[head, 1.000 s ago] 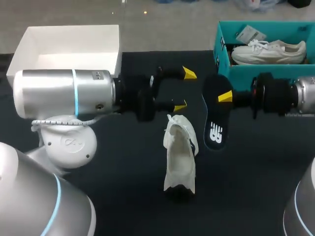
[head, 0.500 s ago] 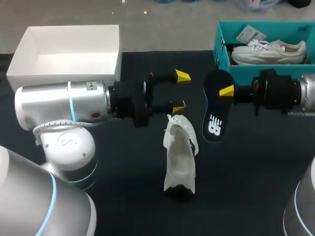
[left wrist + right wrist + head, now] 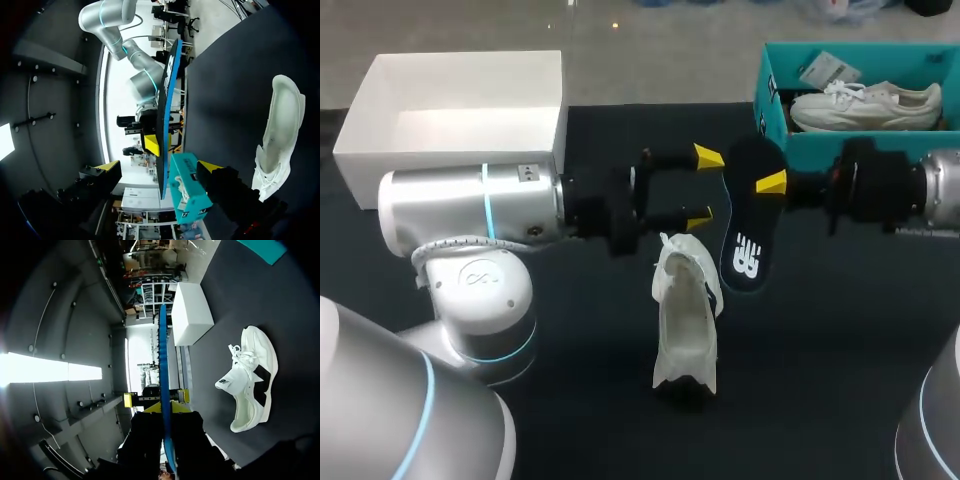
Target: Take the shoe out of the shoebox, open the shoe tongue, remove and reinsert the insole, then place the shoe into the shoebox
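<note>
Two arms: both of mine are out over the dark surface (image 3: 840,330), left one coming in from the left, right one from the right, and their tips nearly meet in the middle.
Right pincer (image 3: 768,185): pinching the insole (image 3: 745,235) near one end, one finger on each face. From my right wrist it shows edge-on, running straight out between the yellow tips.
Insole: dark with a blue edge, up in the air and off the surface, with its free end reaching roughly level toward my side.
Left pincer (image 3: 704,186): spread wide with nothing in it. The insole stands just ahead of the gap between its fingers. Can't tell from these angles whether the far tip brushes the insole's edge.
Shoe (image 3: 685,320): white sneaker with dark side markings, out of the box and sitting on the surface near the middle, closer to me than both pincers. Neither pincer is touching it. The tongue end points at the insole.
Shoebox (image 3: 772,95): teal, at the far right corner of the surface, just behind my right pincer.
Second sneaker (image 3: 865,105): white, lying inside the teal shoebox.
White box (image 3: 360,120): open, at the far left corner, well apart from the shoe.
</note>
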